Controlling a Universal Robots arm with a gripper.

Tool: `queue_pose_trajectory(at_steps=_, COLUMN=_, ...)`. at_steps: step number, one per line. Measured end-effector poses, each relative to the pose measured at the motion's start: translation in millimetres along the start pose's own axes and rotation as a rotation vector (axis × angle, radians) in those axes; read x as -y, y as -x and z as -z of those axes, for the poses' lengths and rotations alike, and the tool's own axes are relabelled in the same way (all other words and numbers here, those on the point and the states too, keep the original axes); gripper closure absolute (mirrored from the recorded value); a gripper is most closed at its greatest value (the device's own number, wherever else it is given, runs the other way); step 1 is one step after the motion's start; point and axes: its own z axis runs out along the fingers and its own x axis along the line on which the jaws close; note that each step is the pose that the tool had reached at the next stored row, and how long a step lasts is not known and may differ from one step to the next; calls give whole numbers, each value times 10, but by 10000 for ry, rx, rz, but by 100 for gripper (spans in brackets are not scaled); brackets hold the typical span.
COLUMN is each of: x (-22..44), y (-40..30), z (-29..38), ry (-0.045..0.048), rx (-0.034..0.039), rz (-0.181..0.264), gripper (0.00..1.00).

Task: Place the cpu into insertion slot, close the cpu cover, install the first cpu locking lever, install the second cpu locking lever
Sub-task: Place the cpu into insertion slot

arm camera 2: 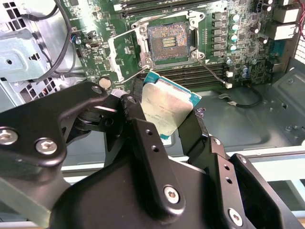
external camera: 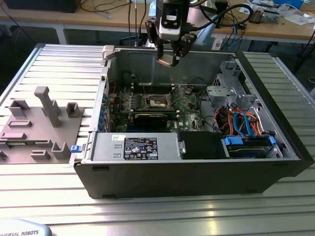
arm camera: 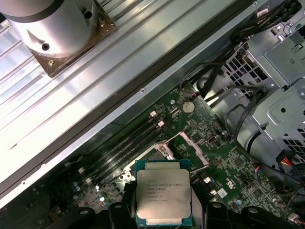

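My gripper [external camera: 170, 58] hangs above the open computer case, over its far wall, and is shut on the cpu [external camera: 166, 60]. In both wrist views the cpu [arm camera 2: 167, 107] [arm camera: 163, 191] is a silver-topped square chip with a teal edge, pinched at two opposite sides by black fingers [arm camera 2: 138, 129]. Below it on the green motherboard lies the insertion slot [arm camera 2: 167, 42] [external camera: 158, 101], open, its dark contact field bare. The cpu cover [arm camera 2: 113, 55] is swung open beside the slot. Two thin wire levers [arm camera 2: 129, 76] [arm camera 2: 214, 74] stick up free near the slot's corners.
A metal drive cage [external camera: 229, 83] and blue and orange cables [external camera: 241, 123] fill the case on the exterior view's right. A power supply box [external camera: 133, 147] sits at the near wall. A grey fixture [external camera: 34, 128] with several holders lies on the ribbed table at the exterior view's left.
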Motion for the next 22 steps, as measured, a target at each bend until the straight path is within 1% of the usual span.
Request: queue_pose_trajectory(at_steps=22, x=0, y=0, z=0, ry=8, rx=38, rz=-418, gripper=46)
